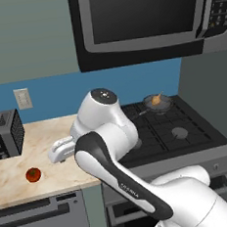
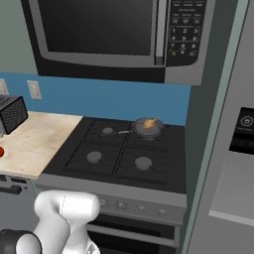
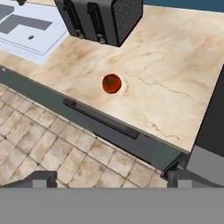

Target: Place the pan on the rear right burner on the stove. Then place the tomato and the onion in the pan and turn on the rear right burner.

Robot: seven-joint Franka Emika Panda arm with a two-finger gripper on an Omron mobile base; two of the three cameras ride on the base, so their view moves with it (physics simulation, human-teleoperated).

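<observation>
Small dark frying pan (image 2: 147,127) with tan onion (image 2: 148,124) is seated on rear right burner; glossy red tomato (image 3: 111,83) is left on counter, gripper (image 3: 112,178) jaws spread, empty.

Even flat light, soft shadows (rendered), sharp

onion (image 1: 156,100) in pan (image 1: 158,103) on rear right burner, tomato (image 1: 33,175) on counter (image 1: 49,136)
</observation>
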